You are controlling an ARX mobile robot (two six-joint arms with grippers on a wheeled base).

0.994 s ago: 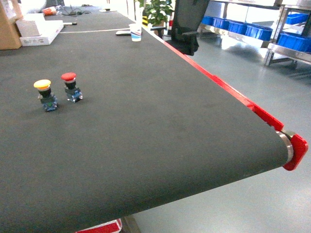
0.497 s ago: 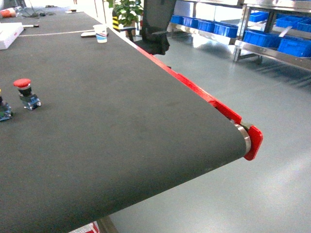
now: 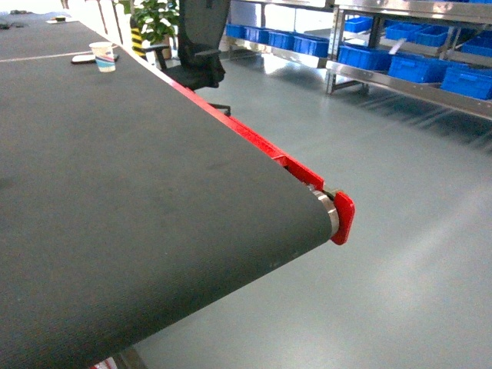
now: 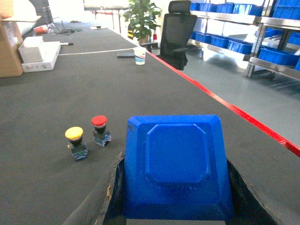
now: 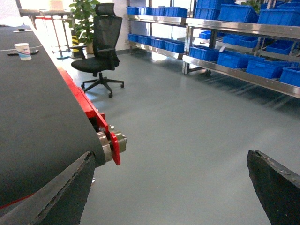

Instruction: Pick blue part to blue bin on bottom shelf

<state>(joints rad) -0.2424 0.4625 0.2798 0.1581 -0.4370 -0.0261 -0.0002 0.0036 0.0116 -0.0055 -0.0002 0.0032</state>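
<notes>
- Blue part (image 4: pixel 177 165): clamped in left gripper (image 4: pixel 176 187), held above black bench (image 4: pixel 56 117); no legible writing.
- Right gripper (image 5: pixel 168 187): spread wide, empty, over floor.
- Blue bins (image 5: pixel 267 65): on steel shelves (image 5: pixel 243 75), well apart.
- Yellow push-button (image 4: pixel 75 142), red push-button (image 4: pixel 100 130): on bench.

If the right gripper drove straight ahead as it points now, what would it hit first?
Probably nothing nearby. The open right gripper has only bare floor ahead of it, and the first obstacle looks like the shelving with blue bins, well ahead. The conveyor end passes on its left.

Warehouse: conveyor belt (image 3: pixel 138 192), bin racks (image 5: pixel 243 47)
</notes>
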